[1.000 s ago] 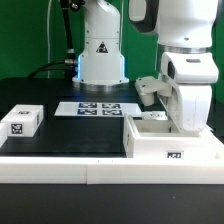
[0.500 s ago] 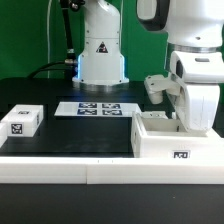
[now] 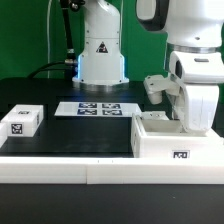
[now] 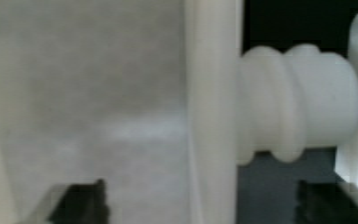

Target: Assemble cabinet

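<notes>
The cabinet (image 3: 175,150), an open white box with a tag on its front, sits at the front on the exterior view's right. My gripper (image 3: 196,126) reaches down into its open top near the right wall. In the wrist view the gripper (image 4: 202,205) is open. Its dark fingertips (image 4: 78,203) stand wide apart on either side of a thin white cabinet wall (image 4: 208,100), touching neither side. A ribbed round white part (image 4: 293,100) lies beside that wall. The fingertips are hidden by the cabinet in the exterior view.
A small white cube (image 3: 20,120) with two tags stands at the exterior view's left. The marker board (image 3: 98,108) lies in the middle, in front of the robot base (image 3: 100,55). A white ledge (image 3: 90,170) runs along the table's front.
The arm and the cabinet shifted together toward the exterior view's right between one second and half a second ago. Since then only the gripper has moved, opening.
</notes>
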`<state>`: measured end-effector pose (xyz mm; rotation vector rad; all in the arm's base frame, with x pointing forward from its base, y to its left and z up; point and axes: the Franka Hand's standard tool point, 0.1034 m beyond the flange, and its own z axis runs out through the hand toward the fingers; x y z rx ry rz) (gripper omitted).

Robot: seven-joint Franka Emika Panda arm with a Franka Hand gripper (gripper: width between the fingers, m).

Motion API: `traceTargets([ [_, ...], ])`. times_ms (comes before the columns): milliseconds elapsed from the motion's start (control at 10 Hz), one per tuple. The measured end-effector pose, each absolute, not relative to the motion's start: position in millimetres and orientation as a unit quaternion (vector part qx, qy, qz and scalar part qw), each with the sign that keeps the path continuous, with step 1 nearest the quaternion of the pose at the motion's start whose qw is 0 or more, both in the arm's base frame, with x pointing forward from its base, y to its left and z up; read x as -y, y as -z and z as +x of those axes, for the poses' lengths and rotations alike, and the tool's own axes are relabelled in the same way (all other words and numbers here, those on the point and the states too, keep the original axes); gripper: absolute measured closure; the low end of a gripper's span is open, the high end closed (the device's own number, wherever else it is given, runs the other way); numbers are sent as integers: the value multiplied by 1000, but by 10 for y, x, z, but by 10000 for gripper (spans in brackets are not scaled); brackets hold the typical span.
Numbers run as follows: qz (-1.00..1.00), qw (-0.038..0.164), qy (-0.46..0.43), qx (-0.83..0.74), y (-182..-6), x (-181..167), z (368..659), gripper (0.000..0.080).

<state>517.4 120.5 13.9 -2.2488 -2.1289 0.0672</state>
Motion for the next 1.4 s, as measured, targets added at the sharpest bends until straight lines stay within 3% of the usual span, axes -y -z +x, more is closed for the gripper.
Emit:
traceTargets([
  [100, -726, 22, -22, 687, -138, -1203, 5170, 117],
  [200, -725, 24, -27, 688, -134, -1203, 5131, 117],
  [300, -725, 26, -28, 688, -128, -1203, 5110, 23],
  [800, -725, 25, -29, 688, -170, -1177, 5059, 3],
  [1200, -731, 5, -17, 683, -595, -1211, 4946, 3],
  [1400, -743, 0, -11, 669, -715, -1331, 4798, 3],
])
